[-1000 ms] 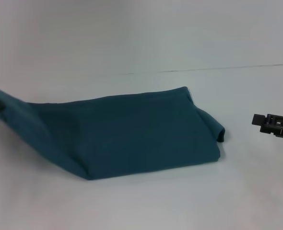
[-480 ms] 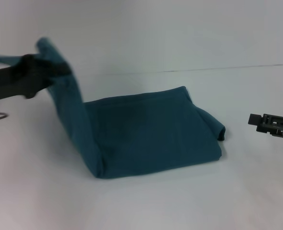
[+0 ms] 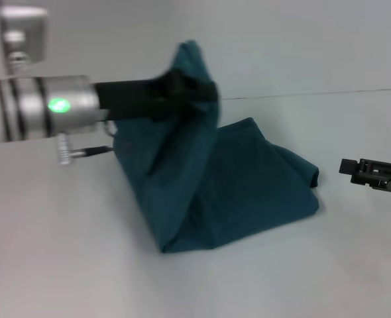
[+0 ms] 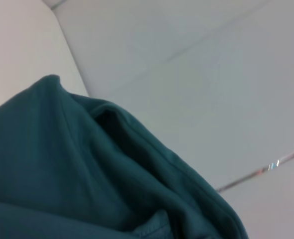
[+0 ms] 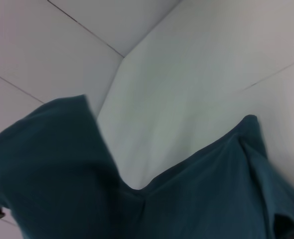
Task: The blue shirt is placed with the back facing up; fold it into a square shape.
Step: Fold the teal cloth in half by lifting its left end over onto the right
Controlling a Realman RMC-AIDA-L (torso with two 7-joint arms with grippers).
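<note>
Teal-blue shirt (image 3: 235, 185), partly folded, left end lifted high

Robot body: two arms, differing finish visible.
Left arm (image 3: 43, 106): silver banded cylinder, green indicator light, black forward section. Right gripper (image 3: 374, 173): black, angular.

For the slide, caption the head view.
Left gripper lifts one end of the blue shirt; right gripper waits beside.

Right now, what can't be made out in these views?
- Left gripper: head view, fingers buried in the lifted shirt and blurred.
- Right gripper: head view, cut off by the edge beside the shirt; jaw state unclear.
- Shirt's layers under the raised flap: hidden in all views.
- Wrist views: neither shows its own fingers.
</note>
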